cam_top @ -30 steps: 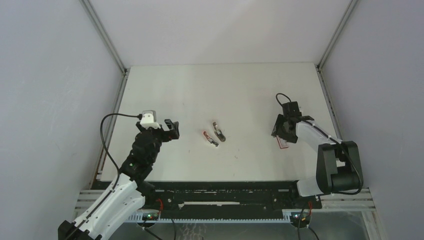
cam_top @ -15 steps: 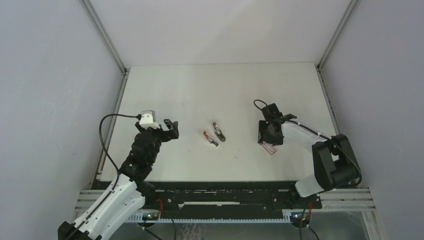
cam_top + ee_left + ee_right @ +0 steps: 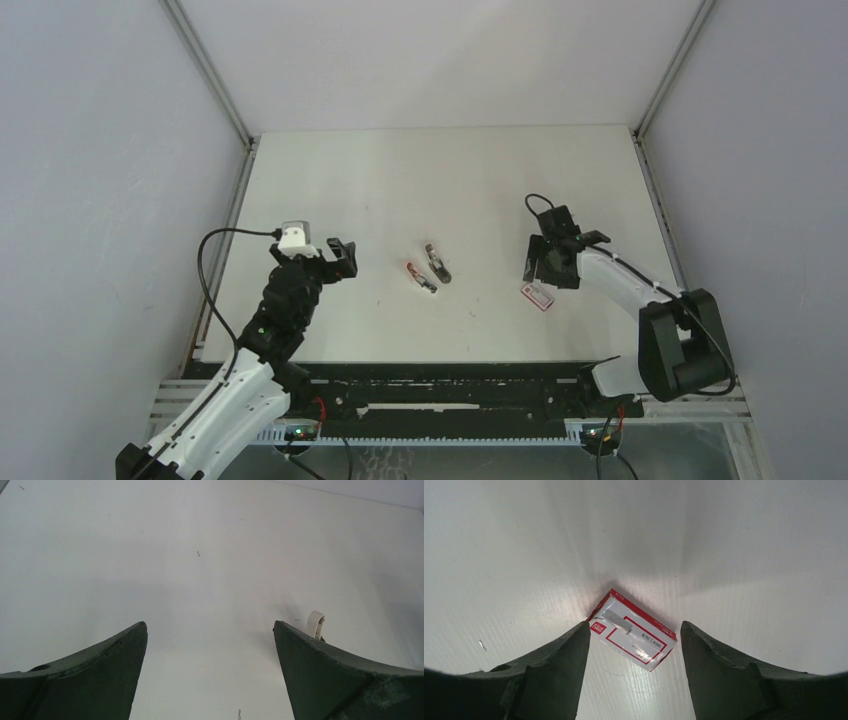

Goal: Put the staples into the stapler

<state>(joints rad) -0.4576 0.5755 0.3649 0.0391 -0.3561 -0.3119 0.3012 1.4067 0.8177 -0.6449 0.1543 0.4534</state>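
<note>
The slim pink-red stapler (image 3: 422, 278) lies at mid-table with a dark end. A slim grey metal piece lies just right of it. My left gripper (image 3: 343, 258) is open and empty, left of both; in the left wrist view (image 3: 210, 625) only bare table lies between its fingers. My right gripper (image 3: 540, 275) is open over a flat white-and-red labelled box (image 3: 537, 294), the staples. In the right wrist view (image 3: 634, 625) the box (image 3: 644, 637) lies tilted just ahead of the fingertips, with its left corner at the left fingertip (image 3: 583, 629).
A grey strip (image 3: 618, 621) lies on top of the box. A small pale curved piece (image 3: 316, 624) peeks over my left gripper's right finger. A loose staple (image 3: 239, 714) lies on the table. Grey walls ring the white table (image 3: 450, 180).
My right gripper swept left, shifting the box left with it, then drew back a little to the right. The left arm, stapler and grey metal piece have not moved.
</note>
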